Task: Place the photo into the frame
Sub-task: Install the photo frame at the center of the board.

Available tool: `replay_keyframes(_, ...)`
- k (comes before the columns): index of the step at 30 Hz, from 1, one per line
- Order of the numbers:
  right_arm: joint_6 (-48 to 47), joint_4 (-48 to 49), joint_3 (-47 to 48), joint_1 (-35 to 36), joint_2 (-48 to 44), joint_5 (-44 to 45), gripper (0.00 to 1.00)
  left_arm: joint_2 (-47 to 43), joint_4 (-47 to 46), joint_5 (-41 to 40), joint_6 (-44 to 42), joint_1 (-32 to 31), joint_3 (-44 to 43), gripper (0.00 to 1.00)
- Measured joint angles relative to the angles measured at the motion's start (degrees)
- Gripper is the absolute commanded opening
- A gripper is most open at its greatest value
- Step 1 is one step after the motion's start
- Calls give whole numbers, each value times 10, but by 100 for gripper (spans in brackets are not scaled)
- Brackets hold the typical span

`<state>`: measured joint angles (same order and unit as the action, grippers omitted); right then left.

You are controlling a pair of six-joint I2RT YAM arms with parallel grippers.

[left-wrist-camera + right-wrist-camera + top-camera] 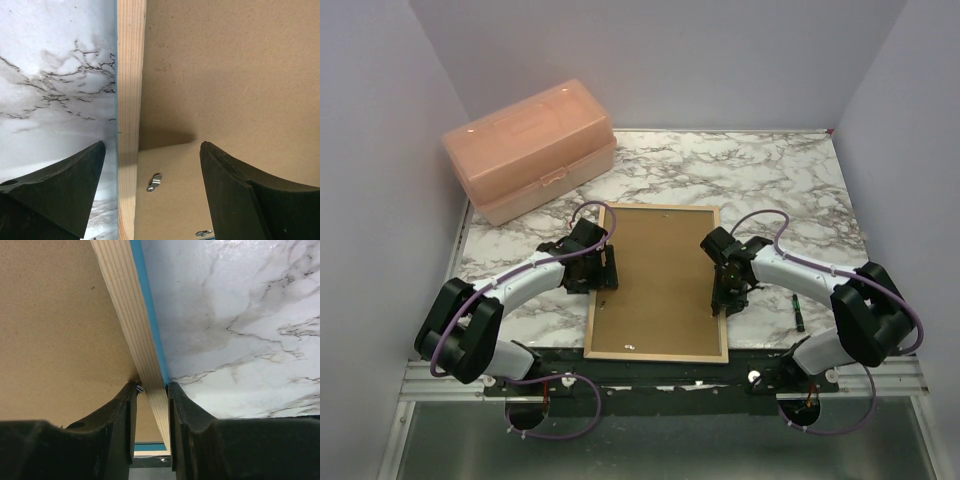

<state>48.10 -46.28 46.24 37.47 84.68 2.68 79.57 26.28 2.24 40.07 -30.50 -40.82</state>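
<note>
The frame (660, 208) lies wood side up on the marble table between the arms, with a brown backing board (660, 285) filling it. The photo is hidden. My left gripper (605, 268) stands open over the left rail (131, 75); in the left wrist view one finger of the left gripper (152, 144) is over the marble and the other over the board (225, 75), near a metal turn clip (154, 182). My right gripper (723, 300) is at the right rail. In the right wrist view the right gripper (152, 385) is shut on that rail (127, 305), whose blue edge shows.
A peach plastic box (530, 148) with a latch stands at the back left of the table (770, 180). A small dark pen-like object (798, 313) lies to the right of the frame near my right arm. Pale walls close in both sides and the back.
</note>
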Motion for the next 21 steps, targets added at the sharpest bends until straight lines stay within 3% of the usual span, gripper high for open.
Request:
replay_keyframes(2, 1, 0, 0, 1, -1, 1, 3, 0, -4, 1, 0, 0, 0, 77)
replay_keyframes(6, 4, 1, -2, 1, -4, 2, 5, 1, -9, 3, 0, 0, 0, 76)
replay_keyframes(7, 5, 2, -4, 1, -6, 2, 9, 1, -9, 3, 0, 0, 0, 76)
replay_keyframes(11, 6, 10, -13, 3, -20, 2, 40, 1, -9, 3, 0, 0, 0, 76)
replay_keyframes(13, 10, 17, -18, 4, -28, 2, 47, 1, -9, 3, 0, 0, 0, 76)
replay_keyframes(17, 22, 37, -25, 6, -34, 3, 48, 0, -9, 3, 0, 1, 1, 76)
replay_keyframes(21, 31, 44, -30, 6, -37, 5, 41, -3, -12, 3, 0, 1, 5, 76)
